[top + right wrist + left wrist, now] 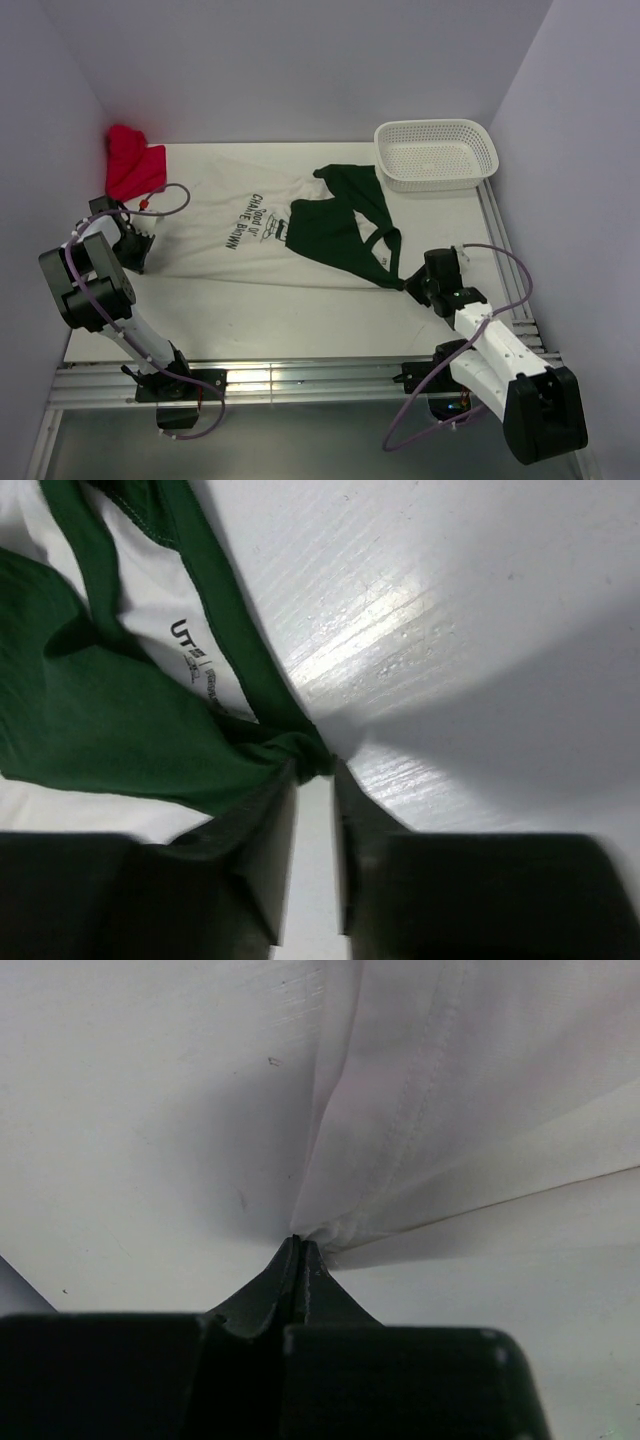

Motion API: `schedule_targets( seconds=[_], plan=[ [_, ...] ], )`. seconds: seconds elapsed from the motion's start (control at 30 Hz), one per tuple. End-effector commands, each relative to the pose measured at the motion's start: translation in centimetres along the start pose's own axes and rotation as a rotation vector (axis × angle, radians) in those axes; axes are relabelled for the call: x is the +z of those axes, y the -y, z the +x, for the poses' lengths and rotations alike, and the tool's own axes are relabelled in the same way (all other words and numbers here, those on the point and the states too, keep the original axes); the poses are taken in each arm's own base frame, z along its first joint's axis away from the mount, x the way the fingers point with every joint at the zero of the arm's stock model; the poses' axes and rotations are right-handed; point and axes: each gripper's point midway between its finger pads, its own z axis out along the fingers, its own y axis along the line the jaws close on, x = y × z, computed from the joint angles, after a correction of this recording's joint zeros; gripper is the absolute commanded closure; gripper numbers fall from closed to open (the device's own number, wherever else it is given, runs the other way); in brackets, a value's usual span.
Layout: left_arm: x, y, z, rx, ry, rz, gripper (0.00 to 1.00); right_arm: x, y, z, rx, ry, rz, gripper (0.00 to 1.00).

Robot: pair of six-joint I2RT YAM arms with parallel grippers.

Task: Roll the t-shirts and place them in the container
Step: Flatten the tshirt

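The white t-shirt (215, 215) with dark lettering lies spread flat across the middle of the table. Its dark green shoulders and sleeves lie crumpled on the right. My left gripper (135, 252) is shut on the white shirt's left edge; in the left wrist view the cloth (450, 1110) fans out from the closed tips (298, 1243). My right gripper (412, 285) is opening on a bunched corner of the green part (100, 710) at its fingertips (316, 765), low over the table. White cloth with "UT" lettering (190, 640) shows between the green bands.
A bright red cloth bundle (130, 165) lies at the back left corner. A white mesh basket (440, 182) stands at the back right. Walls close in on the left, back and right. A metal rail (300, 380) runs along the near edge.
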Motion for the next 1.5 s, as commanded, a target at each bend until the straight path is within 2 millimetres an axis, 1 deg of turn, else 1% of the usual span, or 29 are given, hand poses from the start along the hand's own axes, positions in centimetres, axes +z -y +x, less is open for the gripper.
schedule_targets(
  seconds=[0.0, 0.07, 0.1, 0.2, 0.23, 0.27, 0.33, 0.37, 0.4, 0.43, 0.47, 0.53, 0.57, 0.63, 0.67, 0.73, 0.77, 0.83, 0.87, 0.93, 1.03, 1.13, 1.23, 1.27, 1.3, 1.33, 1.4, 1.43, 1.47],
  plan=[
    [-0.5, -1.6, 0.2, 0.026, -0.005, -0.037, 1.0, -0.9, 0.6, -0.9, -0.018, 0.043, 0.02, 0.66],
    [-0.6, -1.6, 0.0, 0.028, -0.003, -0.035, 1.0, -1.8, -0.9, -1.4, -0.047, 0.059, -0.042, 0.59],
    [-0.6, -1.7, 0.1, 0.023, -0.006, -0.034, 1.0, -2.6, -2.5, -2.3, -0.055, 0.085, -0.093, 0.53],
    [-0.7, -1.8, -0.2, 0.022, -0.003, -0.031, 1.0, -3.6, -5.6, -4.0, -0.088, 0.114, -0.157, 0.5],
    [-0.7, -1.7, -0.2, 0.017, -0.004, -0.028, 1.0, -3.6, -6.4, -4.5, -0.098, 0.118, -0.167, 0.5],
    [-0.8, -1.8, -0.4, 0.019, 0.001, -0.032, 1.0, -3.5, -8.0, -5.0, -0.121, 0.111, -0.179, 0.5],
    [-0.9, -1.8, -0.4, 0.015, -0.003, -0.031, 1.0, -3.2, -10.2, -5.7, -0.151, 0.111, -0.199, 0.5],
    [-1.0, -1.9, -0.4, 0.017, -0.003, -0.031, 1.0, -2.5, -12.1, -6.3, -0.174, 0.101, -0.194, 0.5],
    [-1.0, -1.9, -0.4, 0.015, -0.004, -0.034, 1.0, -2.1, -13.6, -6.1, -0.202, 0.086, -0.209, 0.5],
    [-1.0, -1.9, -0.5, 0.014, -0.003, -0.033, 1.0, -0.8, -15.8, -6.2, -0.235, 0.06, -0.207, 0.52],
    [-1.0, -1.9, -0.4, 0.012, -0.005, -0.033, 1.0, -0.1, -16.8, -6.5, -0.244, 0.052, -0.203, 0.52],
    [-1.0, -2.0, -0.5, 0.008, -0.005, -0.036, 1.0, 1.2, -19.0, -5.8, -0.288, 0.017, -0.209, 0.53],
    [-1.0, -2.0, -0.5, 0.006, -0.005, -0.036, 1.0, 2.8, -20.5, -5.8, -0.313, -0.002, -0.197, 0.53],
    [-1.0, -1.9, -0.6, 0.005, -0.006, -0.036, 1.0, 4.3, -21.7, -4.8, -0.348, -0.041, -0.179, 0.54],
    [-1.0, -1.9, -0.7, 0.006, -0.004, -0.036, 1.0, 5.8, -22.5, -4.6, -0.363, -0.056, -0.167, 0.54],
    [-1.0, -1.8, -0.8, 0.004, -0.005, -0.034, 1.0, 6.9, -22.9, -4.0, -0.377, -0.077, -0.147, 0.55],
    [-1.1, -1.9, -0.9, 0.004, -0.004, -0.037, 1.0, 7.9, -23.2, -4.0, -0.385, -0.079, -0.135, 0.55],
    [-1.1, -1.8, -0.9, 0.006, -0.005, -0.037, 1.0, 8.5, -23.3, -3.8, -0.397, -0.081, -0.118, 0.54],
    [-1.2, -1.9, -1.0, 0.006, -0.005, -0.039, 1.0, 9.1, -23.2, -3.7, -0.4, -0.086, -0.109, 0.53],
    [-1.2, -2.0, -1.2, 0.009, -0.004, -0.044, 1.0, 9.7, -23.1, -3.4, -0.408, -0.097, -0.101, 0.52],
    [-1.3, -1.9, -1.1, 0.007, -0.009, -0.042, 1.0, 10.6, -22.2, -2.9, -0.411, -0.113, -0.072, 0.49],
    [-1.2, -2.0, -1.3, 0.009, -0.008, -0.044, 1.0, 10.5, -21.1, -2.6, -0.401, -0.107, -0.053, 0.46],
    [-1.2, -1.8, -1.2, 0.01, -0.009, -0.042, 1.0, 9.5, -19.6, -2.2, -0.39, -0.095, -0.055, 0.44],
    [-1.2, -1.7, -1.3, 0.011, -0.009, -0.041, 1.0, 9.0, -18.7, -2.0, -0.387, -0.091, -0.049, 0.44],
    [-1.2, -1.8, -1.2, 0.011, -0.01, -0.041, 1.0, 8.8, -18.3, -1.8, -0.385, -0.091, -0.049, 0.44],
    [-1.1, -1.7, -1.2, 0.011, -0.011, -0.042, 1.0, 8.4, -17.1, -1.5, -0.377, -0.094, -0.037, 0.44],
    [-1.1, -1.7, -1.2, 0.013, -0.011, -0.041, 1.0, 8.1, -16.6, -1.2, -0.367, -0.091, -0.051, 0.44],
    [-1.1, -1.7, -1.3, 0.013, -0.01, -0.042, 1.0, 7.7, -15.9, -0.7, -0.361, -0.104, -0.055, 0.44],
    [-1.0, -1.8, -1.2, 0.011, -0.011, -0.042, 1.0, 7.6, -15.8, -0.5, -0.361, -0.104, -0.067, 0.44]
  ],
)
